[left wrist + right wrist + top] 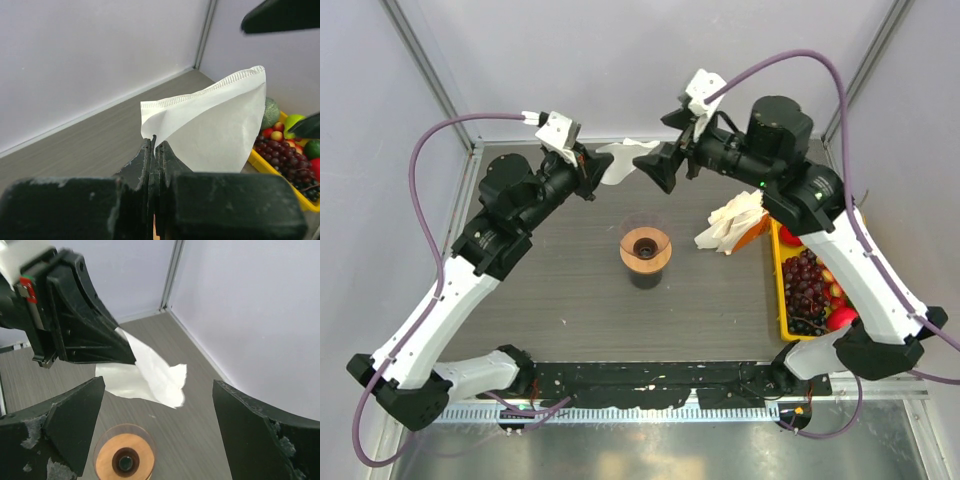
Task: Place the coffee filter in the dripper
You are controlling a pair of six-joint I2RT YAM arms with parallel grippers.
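Left end effector, creased paper filter

filter: we see a thin, fan-shaped paper coffee filter, plain white, fine ribbed seam
dripper: clear funnel-shaped dripper, tan wooden collar, dark centre
tray: bright yellow plastic fruit tray, dark purple grapes, red and green bits
table: grey table top, looks faintly streaky to us
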